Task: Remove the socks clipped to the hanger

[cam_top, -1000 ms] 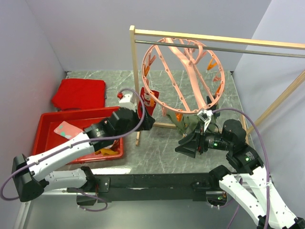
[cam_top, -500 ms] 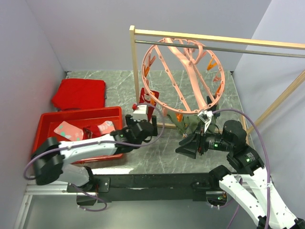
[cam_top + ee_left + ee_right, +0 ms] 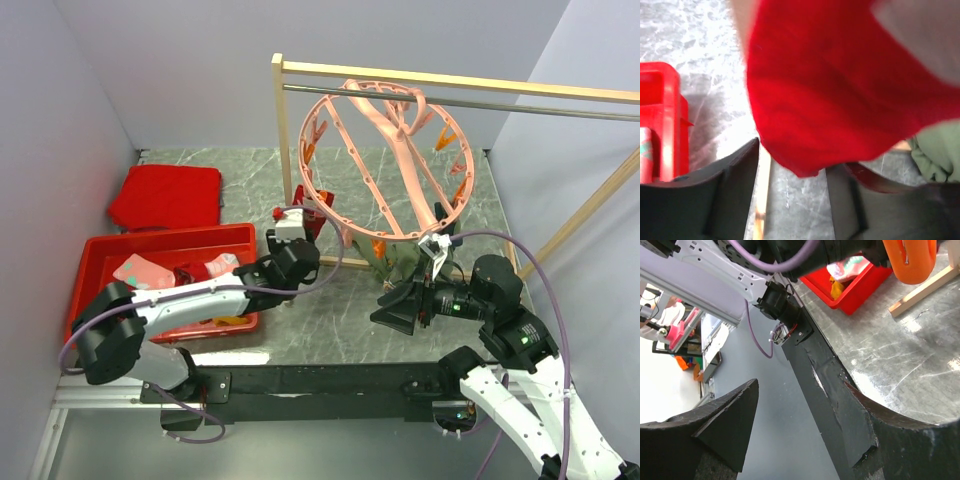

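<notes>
From my remote console I see a red bin (image 3: pixel 170 237) at the left of the grey marbled table (image 3: pixel 330 310). A folded red cloth (image 3: pixel 167 195) lies just behind the bin. A wooden rack (image 3: pixel 283 150) stands upright mid-table, its metal rail (image 3: pixel 540 105) running rightward beneath the top bar.
</notes>
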Controlling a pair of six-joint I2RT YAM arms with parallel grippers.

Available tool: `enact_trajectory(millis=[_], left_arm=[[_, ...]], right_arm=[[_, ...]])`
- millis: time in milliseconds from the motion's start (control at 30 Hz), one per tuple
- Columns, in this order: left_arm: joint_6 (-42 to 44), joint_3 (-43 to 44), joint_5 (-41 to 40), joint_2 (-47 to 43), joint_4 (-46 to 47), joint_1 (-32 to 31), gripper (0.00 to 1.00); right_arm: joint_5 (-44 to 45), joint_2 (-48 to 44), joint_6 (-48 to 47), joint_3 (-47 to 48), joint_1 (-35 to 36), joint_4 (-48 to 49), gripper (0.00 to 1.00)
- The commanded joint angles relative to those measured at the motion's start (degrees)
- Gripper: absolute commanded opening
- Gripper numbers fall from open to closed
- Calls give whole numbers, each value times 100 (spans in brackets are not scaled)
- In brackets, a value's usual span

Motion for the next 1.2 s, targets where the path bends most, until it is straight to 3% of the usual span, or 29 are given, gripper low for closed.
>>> enact_trajectory(millis=[0,133,167,200,267,467,600,733,1033,1167], left_arm=[[370,-216,382,-479,643,178,52],[581,-269,909,-786,617,197,32],[582,-321,1145,-935,539,197,16],[547,-339,1252,-1014,468,197,8],[398,-392,1550,-1277,345,197,4],[46,-655,2736,-2129,55,197,1],[-296,-717,4149,-2500,63,188,2],[-666,-708,4845,-2764,63,126,2],[-877,-32,6164,-2536,221,-260,2],[-983,187,6534,-2325,564,-357,2]], right_arm=[[60,-24,87,139,37,100,71],[51,12,96,165,46,153,71],[51,20,88,165,37,153,71],[42,20,87,157,37,162,71],[51,29,87,148,37,171,71],[33,-67,131,34,37,171,71],[7,-155,140,-37,37,118,72],[7,-217,114,-28,37,-13,79],[-81,-199,123,69,37,4,96],[-125,-77,88,86,37,100,98]])
